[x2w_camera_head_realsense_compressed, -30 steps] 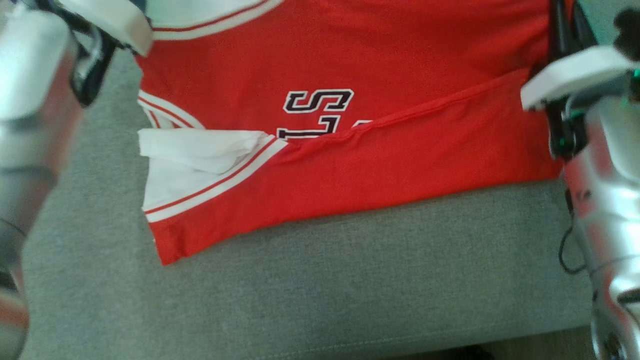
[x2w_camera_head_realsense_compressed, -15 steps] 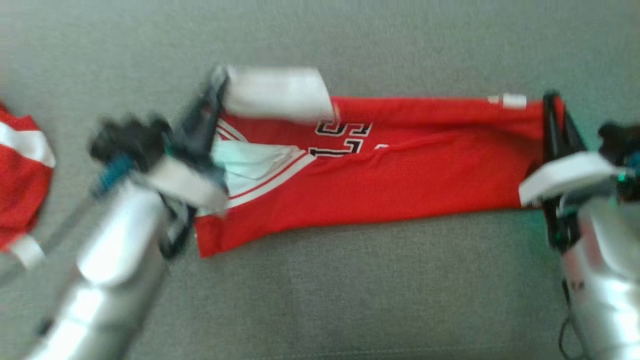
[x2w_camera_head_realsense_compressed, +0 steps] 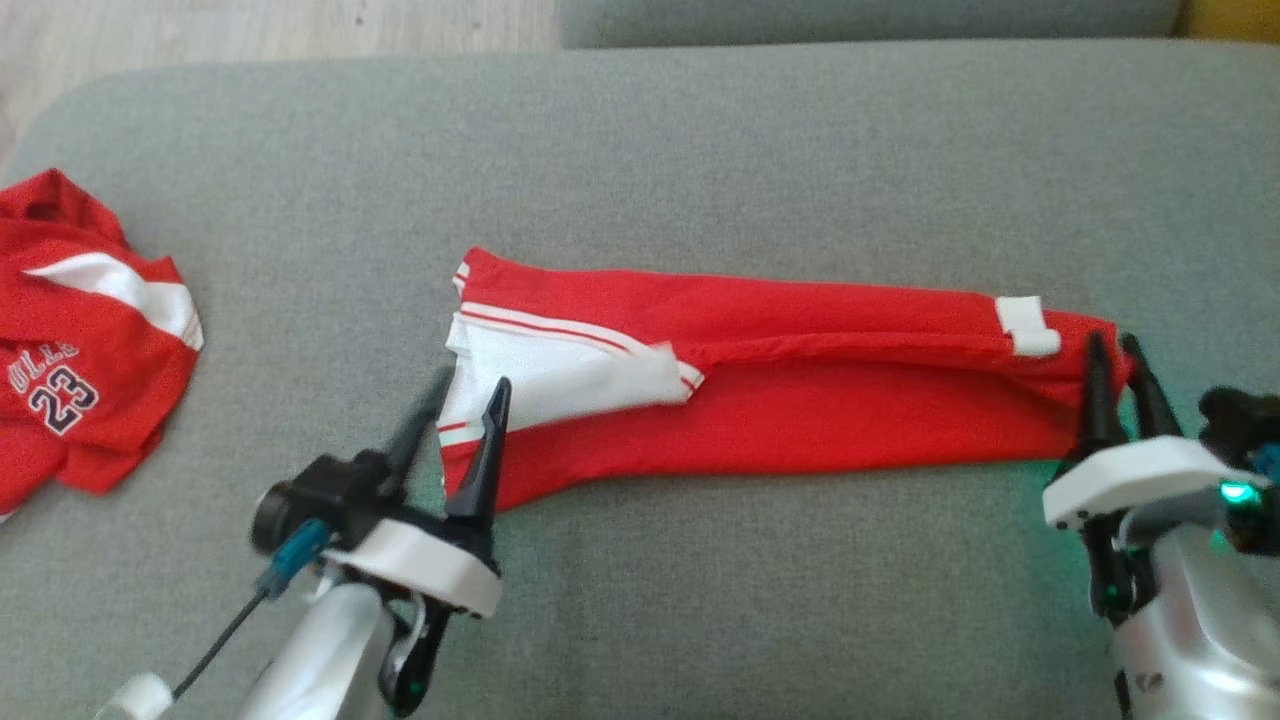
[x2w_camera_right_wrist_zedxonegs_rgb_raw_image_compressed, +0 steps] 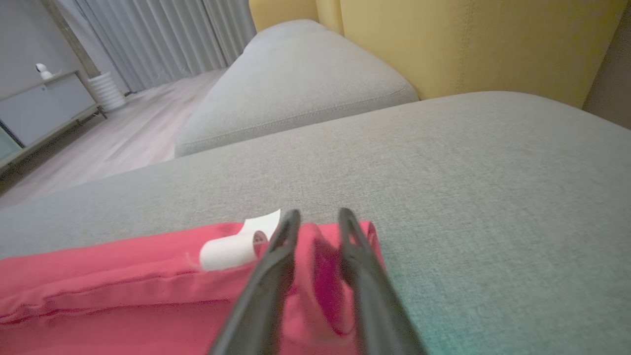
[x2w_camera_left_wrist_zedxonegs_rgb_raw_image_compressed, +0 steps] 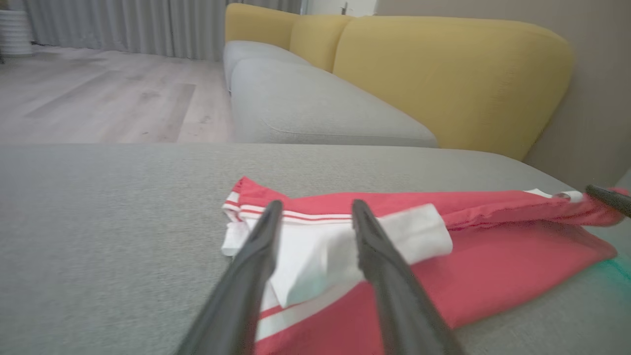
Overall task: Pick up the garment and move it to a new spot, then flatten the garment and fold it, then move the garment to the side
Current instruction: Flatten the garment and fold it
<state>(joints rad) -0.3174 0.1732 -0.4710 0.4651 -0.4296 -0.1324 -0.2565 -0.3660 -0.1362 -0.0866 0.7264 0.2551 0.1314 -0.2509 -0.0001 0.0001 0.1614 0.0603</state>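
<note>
Far left: a crumpled red jersey (x2w_camera_head_realsense_compressed: 90, 330), numbered 23. Left gripper (x2w_camera_head_realsense_compressed: 470, 382): fingers spread above the white striped panel. Red garment (x2w_camera_head_realsense_compressed: 800, 410): smooth knit folded into a long strip on the coarse grey sofa cushion (x2w_camera_head_realsense_compressed: 700, 150). Right gripper (x2w_camera_head_realsense_compressed: 1113, 345): fingers narrowly parted around the end fold (grip uncertain).

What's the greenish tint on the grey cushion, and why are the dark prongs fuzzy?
Head view: a green light behind the right gripper seems to cast the glow on the cushion. Right wrist view: the same teal tint, lower right; its fingers blur near the lens. Left wrist view: fingers equally soft.
</note>
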